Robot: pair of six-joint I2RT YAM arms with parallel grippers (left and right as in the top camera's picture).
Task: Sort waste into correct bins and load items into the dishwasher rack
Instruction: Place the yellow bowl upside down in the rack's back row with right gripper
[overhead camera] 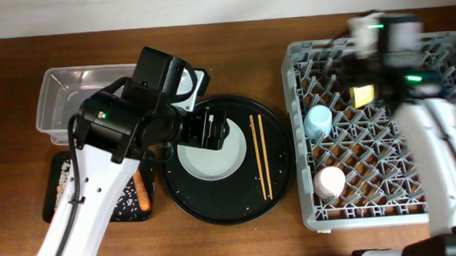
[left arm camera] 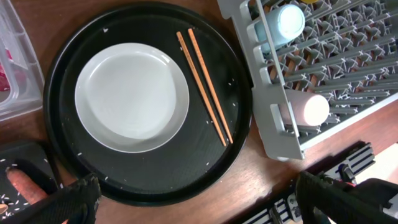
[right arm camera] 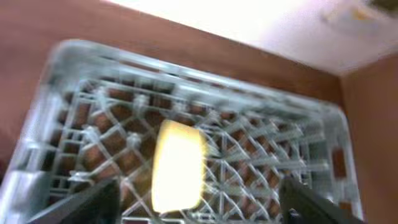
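My left gripper (left arm camera: pixel 199 208) hangs open above the round black tray (left arm camera: pixel 62 155). A pale plate (left arm camera: pixel 132 96) and the wooden chopsticks (left arm camera: pixel 205 87) lie on that tray. In the grey dishwasher rack (overhead camera: pixel 313 217) stand a light blue cup (overhead camera: pixel 318 121), a pink cup (overhead camera: pixel 329 182) and a yellow block (overhead camera: pixel 362 95). My right gripper (right arm camera: pixel 199 211) is open over the rack's far end. The yellow block (right arm camera: pixel 179 165) stands on edge between and below its fingers, untouched; this view is blurred. The clear tub (overhead camera: pixel 65 96) holds a red wrapper (left arm camera: pixel 5 62). A carrot stick (overhead camera: pixel 143 192) lies in the small black tray (overhead camera: pixel 57 193).
The left arm (overhead camera: pixel 127 121) covers part of the clear tub and the small black tray. The right arm (overhead camera: pixel 437 157) reaches across the rack's right side. Pale grains speckle the small black tray. Bare wooden table (overhead camera: pixel 233 58) shows behind the round tray.
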